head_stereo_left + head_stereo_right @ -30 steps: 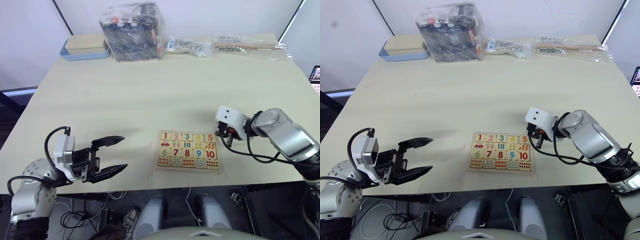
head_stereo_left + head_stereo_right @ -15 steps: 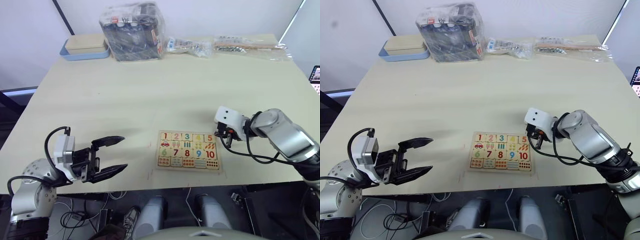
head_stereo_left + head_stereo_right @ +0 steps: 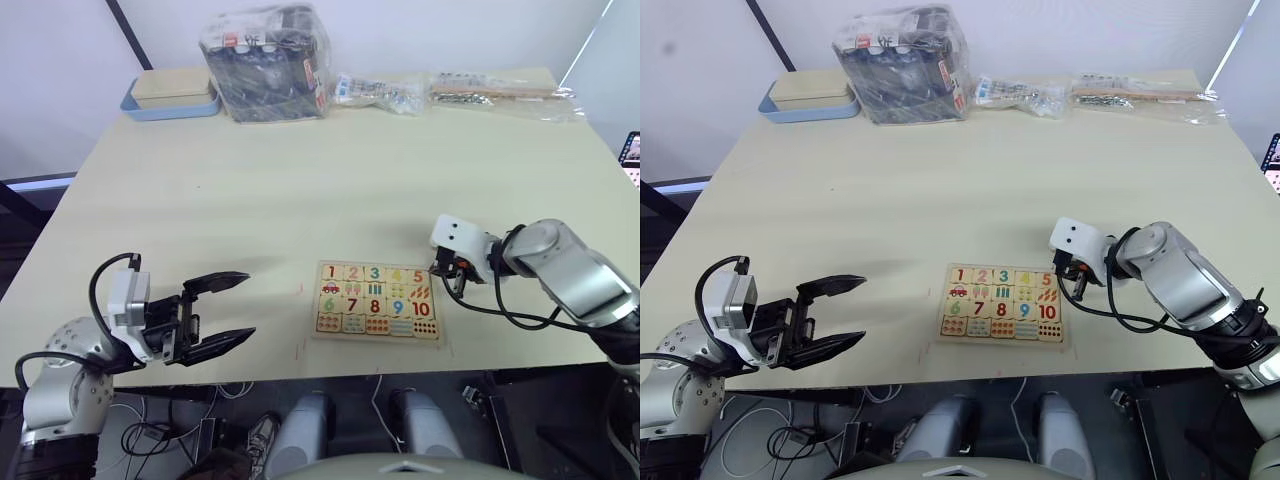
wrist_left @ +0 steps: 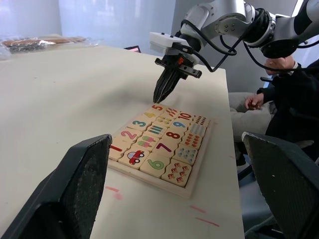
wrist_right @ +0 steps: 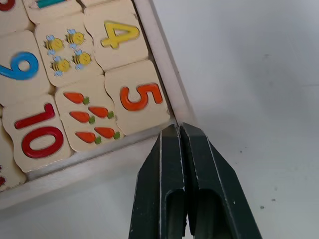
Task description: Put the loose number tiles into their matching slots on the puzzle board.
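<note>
Still closed, the right gripper (image 5: 179, 130) stays at the puzzle board (image 3: 377, 300) corner.

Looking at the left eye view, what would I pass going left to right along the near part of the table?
The left gripper, fingers spread, → the puzzle board, its numerals 1 to 5 all seated in the top row → the right gripper, fingers together, at the board's corner by the 5.

The beige table (image 3: 300, 200) carries the puzzle board (image 3: 377, 300), blue tray (image 3: 170, 98) and plastic bags (image 3: 268, 62).
</note>
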### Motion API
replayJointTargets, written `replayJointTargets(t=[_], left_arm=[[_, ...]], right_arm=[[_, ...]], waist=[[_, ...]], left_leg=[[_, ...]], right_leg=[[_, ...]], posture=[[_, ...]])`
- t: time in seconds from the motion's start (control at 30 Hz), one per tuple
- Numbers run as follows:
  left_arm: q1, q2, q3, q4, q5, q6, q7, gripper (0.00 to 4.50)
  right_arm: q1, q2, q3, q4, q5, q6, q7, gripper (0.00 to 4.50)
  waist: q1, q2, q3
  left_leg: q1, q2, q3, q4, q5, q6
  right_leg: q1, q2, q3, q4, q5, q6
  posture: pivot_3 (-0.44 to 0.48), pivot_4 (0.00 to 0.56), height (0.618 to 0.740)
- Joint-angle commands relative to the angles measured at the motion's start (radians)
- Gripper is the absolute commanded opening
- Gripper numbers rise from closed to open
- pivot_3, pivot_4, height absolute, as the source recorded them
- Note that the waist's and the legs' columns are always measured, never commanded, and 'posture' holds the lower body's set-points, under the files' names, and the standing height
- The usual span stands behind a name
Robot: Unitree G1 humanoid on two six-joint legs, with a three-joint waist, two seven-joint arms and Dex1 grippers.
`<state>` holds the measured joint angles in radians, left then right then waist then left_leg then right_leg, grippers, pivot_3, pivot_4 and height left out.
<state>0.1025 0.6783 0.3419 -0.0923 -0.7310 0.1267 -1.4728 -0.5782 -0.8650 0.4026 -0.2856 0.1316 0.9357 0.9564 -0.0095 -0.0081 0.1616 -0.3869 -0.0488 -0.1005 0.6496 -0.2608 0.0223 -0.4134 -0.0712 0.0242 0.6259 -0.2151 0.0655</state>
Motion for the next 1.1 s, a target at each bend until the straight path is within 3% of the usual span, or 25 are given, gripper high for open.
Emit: replayJointTargets(t=[0.03, 0.2, 0.4, 0.43, 0.5, 0.53, 0.57, 0.73, 0.93, 1.1], left_arm=[[0.014, -0.008, 0.018, -0.043, -0.016, 0.017, 0.053, 4.50], [0.049, -0.037, 0.043, -0.093, -0.036, 0.065, 0.172, 4.50], [0.105, -0.046, 0.059, -0.150, -0.047, 0.119, 0.272, 4.50], [0.114, -0.047, 0.062, -0.157, -0.044, 0.128, 0.291, 4.50], [0.139, -0.050, 0.068, -0.176, -0.037, 0.141, 0.327, 4.50], [0.149, -0.050, 0.070, -0.185, -0.034, 0.143, 0.339, 4.50], [0.158, -0.050, 0.071, -0.192, -0.031, 0.142, 0.349, 4.50], [0.261, -0.057, 0.093, -0.245, -0.012, 0.155, 0.409, 4.50], [0.337, -0.044, 0.130, -0.243, -0.010, 0.163, 0.437, 4.50], [0.269, 0.001, 0.148, -0.039, 0.016, 0.116, 0.347, 4.50]], right_arm=[[0.049, -0.010, -0.138, -0.030, 0.042, -0.070, -0.012, 0.04], [0.301, 0.111, -0.427, -0.061, 0.196, -0.434, 0.020, 0.04], [0.460, 0.177, -0.626, -0.038, 0.445, -0.473, 0.140, 0.04], [0.494, 0.170, -0.647, -0.032, 0.457, -0.483, 0.159, 0.54], [0.563, 0.162, -0.689, -0.015, 0.462, -0.528, 0.196, 1.12], [0.585, 0.160, -0.703, -0.008, 0.466, -0.547, 0.207, 1.90], [0.601, 0.160, -0.716, -0.002, 0.468, -0.565, 0.214, 2.15], [0.722, 0.162, -0.810, 0.056, 0.468, -0.692, 0.275, 4.44], [0.807, 0.162, -0.878, 0.065, 0.491, -0.732, 0.278, 4.44], [0.844, 0.159, -0.899, 0.099, 0.489, -0.763, 0.296, 4.44]], waist=[[-0.001, 0.000, 0.000], [0.000, -0.002, -0.001], [-0.001, -0.001, -0.001], [0.001, -0.001, -0.001], [0.005, -0.001, -0.001], [0.005, -0.001, -0.001], [0.005, -0.001, -0.001], [0.005, -0.001, -0.001], [0.006, -0.001, -0.001], [0.018, -0.001, -0.001]], left_leg=[[0.000, 0.000, 0.000, 0.000, 0.000, 0.000], [0.001, 0.000, -0.001, -0.001, 0.000, 0.000], [0.003, 0.000, 0.000, 0.000, 0.000, 0.000], [0.003, 0.000, 0.000, 0.000, 0.000, 0.000], [0.003, 0.000, 0.000, -0.001, 0.000, 0.000], [0.003, 0.000, 0.000, -0.001, 0.000, 0.000], [0.004, 0.000, 0.000, 0.000, 0.000, 0.000], [0.005, 0.001, 0.002, 0.000, 0.000, 0.000], [0.005, 0.001, 0.002, 0.000, 0.000, 0.000], [0.006, 0.001, 0.003, 0.000, 0.000, 0.000]], right_leg=[[0.000, 0.000, 0.000, 0.000, 0.000, 0.000], [0.001, 0.000, 0.000, 0.000, 0.000, 0.000], [0.003, 0.000, 0.001, 0.001, 0.000, 0.001], [0.004, 0.000, 0.001, 0.001, 0.000, 0.001], [0.004, 0.000, 0.000, 0.000, 0.000, 0.001], [0.004, 0.000, 0.001, 0.000, 0.000, 0.001], [0.004, 0.000, 0.001, 0.000, 0.000, 0.001], [0.005, 0.000, 0.002, 0.000, 0.000, 0.001], [0.005, 0.000, 0.003, 0.000, -0.002, -0.003], [0.006, 0.001, 0.002, 0.000, -0.002, -0.003]], posture=[[0.000, 0.150, 0.740], [0.000, 0.150, 0.740], [0.000, 0.150, 0.740], [0.000, 0.150, 0.740], [0.000, 0.150, 0.740], [0.000, 0.150, 0.740], [0.000, 0.150, 0.740], [0.000, 0.150, 0.740], [0.000, 0.150, 0.740], [0.000, 0.150, 0.740]])
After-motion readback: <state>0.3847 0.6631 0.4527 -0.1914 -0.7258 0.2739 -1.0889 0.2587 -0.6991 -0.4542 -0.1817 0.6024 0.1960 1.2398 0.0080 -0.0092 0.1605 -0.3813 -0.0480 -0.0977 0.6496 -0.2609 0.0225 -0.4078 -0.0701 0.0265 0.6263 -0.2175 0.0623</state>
